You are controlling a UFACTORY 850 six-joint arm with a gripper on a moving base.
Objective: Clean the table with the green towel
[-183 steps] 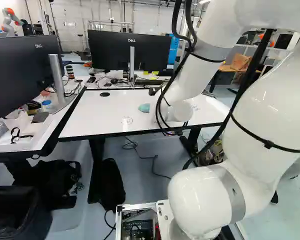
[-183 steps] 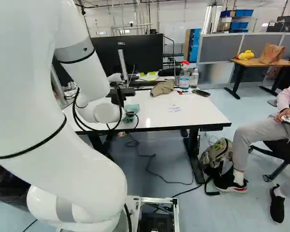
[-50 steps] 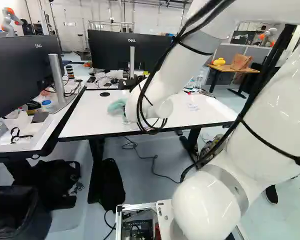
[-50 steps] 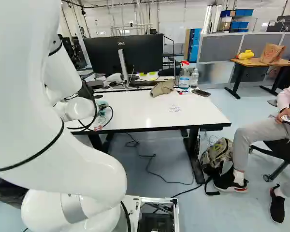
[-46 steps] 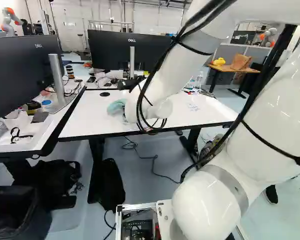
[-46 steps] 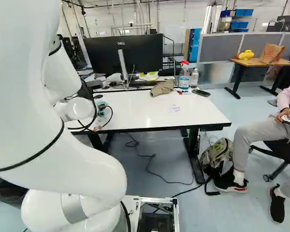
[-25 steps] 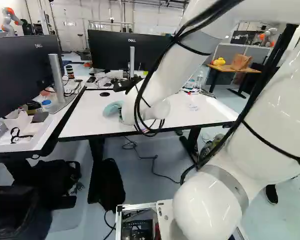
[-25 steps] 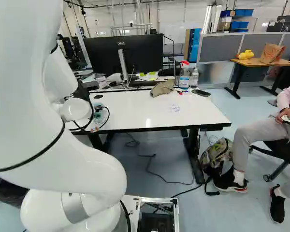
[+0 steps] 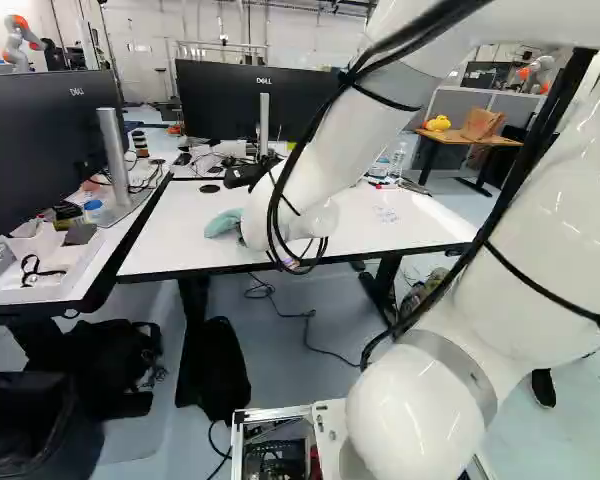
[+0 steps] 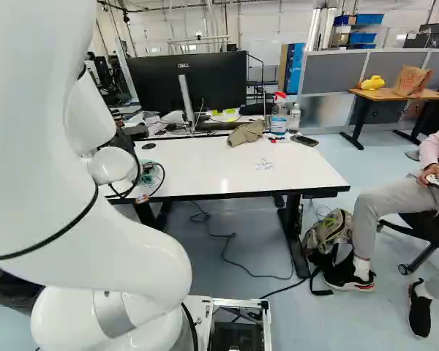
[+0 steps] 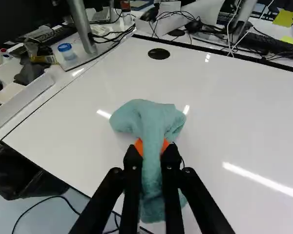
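Gripper [image 10: 147, 170] pinching green towel [image 11: 155, 119] btwn both orange pads [image 11: 139, 146], bunched cloth sticking out ahead of the fingers & more under them. Towel's on the white table [image 9: 175, 235], nr the round black cap [image 11: 158, 53], left of the arm's wrist in left base view. Writing [image 10: 264, 164] is on the tabletop, well apart from towel, toward the right in right base view. Brown cloth [image 10: 246, 133] at the far edge, w/ phone [image 10: 304, 140], tub [image 10: 279, 124] & water bottle [image 10: 295, 118] nearby. Backpack [image 10: 327, 238] on floor by table leg.
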